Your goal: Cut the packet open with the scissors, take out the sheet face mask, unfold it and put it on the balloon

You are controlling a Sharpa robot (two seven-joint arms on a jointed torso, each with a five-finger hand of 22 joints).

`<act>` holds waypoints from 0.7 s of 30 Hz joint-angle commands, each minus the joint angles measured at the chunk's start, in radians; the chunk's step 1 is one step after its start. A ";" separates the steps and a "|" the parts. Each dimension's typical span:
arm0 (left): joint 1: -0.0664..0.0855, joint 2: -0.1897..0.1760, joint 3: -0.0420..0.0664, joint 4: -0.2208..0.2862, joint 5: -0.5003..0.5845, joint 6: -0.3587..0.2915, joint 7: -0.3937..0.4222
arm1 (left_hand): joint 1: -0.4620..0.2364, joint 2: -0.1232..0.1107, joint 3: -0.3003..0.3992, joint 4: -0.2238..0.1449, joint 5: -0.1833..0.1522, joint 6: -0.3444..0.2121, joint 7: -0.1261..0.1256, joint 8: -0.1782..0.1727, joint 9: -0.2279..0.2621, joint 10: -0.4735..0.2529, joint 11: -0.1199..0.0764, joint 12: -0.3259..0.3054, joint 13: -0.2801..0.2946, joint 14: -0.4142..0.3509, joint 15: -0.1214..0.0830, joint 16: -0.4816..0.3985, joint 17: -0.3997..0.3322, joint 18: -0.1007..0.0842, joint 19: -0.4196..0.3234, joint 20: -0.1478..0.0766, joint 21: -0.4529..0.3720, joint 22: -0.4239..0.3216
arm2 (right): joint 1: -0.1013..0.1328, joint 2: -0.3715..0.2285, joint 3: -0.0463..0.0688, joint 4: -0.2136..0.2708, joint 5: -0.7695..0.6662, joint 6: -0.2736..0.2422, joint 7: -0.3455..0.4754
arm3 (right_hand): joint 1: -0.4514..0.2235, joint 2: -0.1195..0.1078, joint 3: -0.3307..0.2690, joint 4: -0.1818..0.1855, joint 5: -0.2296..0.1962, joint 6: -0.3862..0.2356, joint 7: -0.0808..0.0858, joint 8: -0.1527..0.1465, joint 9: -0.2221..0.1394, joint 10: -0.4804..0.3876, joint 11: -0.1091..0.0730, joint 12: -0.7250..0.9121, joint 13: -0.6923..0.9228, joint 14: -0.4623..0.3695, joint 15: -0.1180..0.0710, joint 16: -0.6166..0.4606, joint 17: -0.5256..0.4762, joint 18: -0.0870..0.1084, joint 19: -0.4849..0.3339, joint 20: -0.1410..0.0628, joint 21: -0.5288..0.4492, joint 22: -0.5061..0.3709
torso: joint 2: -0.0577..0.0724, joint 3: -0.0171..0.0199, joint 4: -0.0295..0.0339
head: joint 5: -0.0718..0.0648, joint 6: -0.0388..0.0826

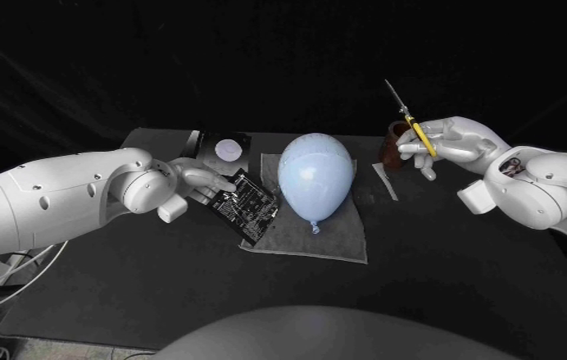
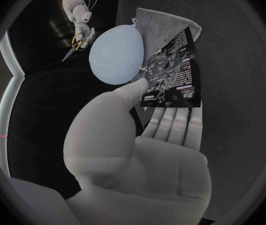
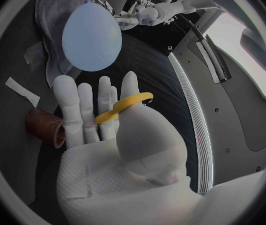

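Left hand pinching packet; right hand raising scissors

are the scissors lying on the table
No, the right hand holds the scissors raised in the air, blades pointing upward.

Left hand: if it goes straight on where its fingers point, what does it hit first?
Likely the table beside the grey cloth. The left hand points down at it, and the black printed packet it holds would touch first. Depth is unclear; it might skim the cloth instead.
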 commanded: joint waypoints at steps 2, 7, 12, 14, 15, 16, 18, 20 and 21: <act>0.001 -0.004 0.002 0.010 -0.075 0.057 0.043 | 0.003 0.008 -0.075 0.022 -0.001 -0.094 0.118 -0.056 -0.052 -0.024 0.008 0.001 0.001 -0.034 0.009 -0.017 -0.018 -0.027 -0.027 0.000 -0.014 -0.002 | -0.001 0.002 0.001 -0.001 -0.006 0.017 0.013 | 0.021 0.015 -0.030 -0.005 -0.002 -0.001 0.006 -0.006 0.001 0.012 0.003 0.003 0.001 0.037 -0.052 -0.004 0.001 0.020 0.008 0.001 0.004 0.001 | -0.001 0.0002 0.0001 | 0.000 -0.001; 0.001 -0.010 0.003 0.015 -0.096 0.054 0.061 | 0.085 0.055 -0.326 0.098 -0.001 -0.145 0.124 -0.112 -0.100 -0.160 0.017 -0.012 -0.007 -0.208 0.026 -0.050 -0.104 -0.050 -0.090 0.000 -0.035 -0.005 | -0.003 0.002 0.001 -0.002 -0.006 0.017 0.013 | 0.021 0.015 -0.030 -0.005 -0.002 -0.001 0.006 -0.006 0.001 0.012 0.003 0.003 0.001 0.037 -0.052 -0.004 0.001 0.020 0.008 0.001 0.004 0.001 | -0.001 0.0003 -0.0007 | 0.001 0.000; 0.002 -0.023 0.007 0.015 -0.111 0.018 0.103 | 0.216 0.075 -0.498 0.231 -0.002 -0.164 0.127 -0.145 -0.126 -0.247 0.026 -0.016 -0.011 -0.277 0.031 -0.052 -0.146 -0.059 -0.137 0.003 -0.037 -0.007 | -0.004 0.003 0.001 -0.005 -0.005 0.017 0.014 | 0.021 0.015 -0.030 -0.005 -0.002 -0.001 0.006 -0.006 0.001 0.012 0.003 0.003 0.001 0.037 -0.052 -0.004 0.001 0.020 0.008 0.001 0.004 0.001 | -0.001 0.0010 -0.0006 | 0.001 -0.001; 0.005 -0.032 0.010 0.016 -0.117 0.004 0.124 | 0.232 0.073 -0.506 0.249 -0.002 -0.168 0.126 -0.149 -0.129 -0.254 0.025 -0.017 -0.012 -0.284 0.033 -0.053 -0.150 -0.060 -0.144 0.003 -0.038 -0.008 | -0.004 0.003 0.001 -0.007 -0.005 0.017 0.013 | 0.021 0.015 -0.030 -0.005 -0.002 -0.001 0.006 -0.006 0.001 0.012 0.003 0.003 0.001 0.037 -0.052 -0.004 0.001 0.020 0.008 0.001 0.004 0.001 | -0.001 0.0008 -0.0007 | 0.002 -0.001; 0.006 -0.037 0.012 0.017 -0.121 -0.001 0.130 | 0.241 0.073 -0.509 0.258 -0.002 -0.169 0.126 -0.151 -0.130 -0.248 0.025 -0.016 -0.011 -0.282 0.033 -0.052 -0.150 -0.060 -0.140 0.003 -0.037 -0.007 | -0.004 0.003 0.001 -0.008 -0.005 0.017 0.013 | 0.021 0.015 -0.030 -0.005 -0.002 -0.001 0.006 -0.006 0.001 0.012 0.003 0.003 0.001 0.037 -0.052 -0.004 0.001 0.020 0.008 0.001 0.004 0.001 | -0.001 0.0006 -0.0007 | 0.002 -0.001; 0.009 -0.042 0.015 0.019 -0.129 -0.006 0.137 | 0.254 0.075 -0.511 0.271 -0.001 -0.167 0.126 -0.152 -0.131 -0.239 0.024 -0.014 -0.010 -0.261 0.032 -0.048 -0.145 -0.058 -0.122 0.002 -0.033 -0.005 | -0.004 0.003 0.001 -0.009 -0.005 0.017 0.013 | 0.021 0.015 -0.030 -0.005 -0.002 -0.001 0.006 -0.006 0.001 0.012 0.003 0.003 0.001 0.037 -0.052 -0.004 0.001 0.020 0.008 0.001 0.004 0.001 | -0.001 0.0002 -0.0007 | 0.002 -0.001; 0.016 -0.049 0.018 0.020 -0.147 -0.011 0.145 | 0.265 0.074 -0.514 0.285 -0.001 -0.171 0.126 -0.156 -0.134 -0.232 0.024 -0.013 -0.010 -0.241 0.030 -0.043 -0.141 -0.055 -0.104 0.001 -0.028 -0.003 | -0.005 0.003 0.001 -0.011 -0.004 0.018 0.013 | 0.021 0.015 -0.030 -0.005 -0.002 -0.001 0.006 -0.006 0.001 0.012 0.003 0.003 0.001 0.037 -0.052 -0.004 0.001 0.020 0.008 0.001 0.004 0.001 | -0.001 -0.0001 -0.0001 | 0.001 0.000; 0.026 -0.057 0.021 0.021 -0.164 -0.014 0.151 | 0.271 0.066 -0.520 0.295 -0.001 -0.187 0.127 -0.165 -0.143 -0.224 0.025 -0.012 -0.009 -0.253 0.031 -0.046 -0.146 -0.054 -0.100 0.001 -0.027 -0.003 | -0.005 0.003 0.001 -0.014 -0.004 0.018 0.014 | 0.021 0.015 -0.030 -0.005 -0.002 -0.001 0.006 -0.006 0.001 0.012 0.003 0.003 0.001 0.037 -0.052 -0.004 0.001 0.020 0.008 0.001 0.004 0.001 | -0.002 -0.0003 0.0005 | -0.001 0.000; 0.032 -0.060 0.022 0.022 -0.170 -0.015 0.154 | 0.273 0.061 -0.524 0.297 -0.001 -0.194 0.128 -0.169 -0.146 -0.214 0.025 -0.012 -0.008 -0.263 0.032 -0.048 -0.150 -0.054 -0.100 0.001 -0.028 -0.003 | -0.005 0.004 0.001 -0.015 -0.004 0.018 0.014 | 0.021 0.015 -0.030 -0.005 -0.002 -0.001 0.006 -0.006 0.001 0.012 0.003 0.003 0.001 0.037 -0.052 -0.004 0.001 0.020 0.008 0.001 0.004 0.001 | -0.002 -0.0004 0.0003 | -0.001 0.000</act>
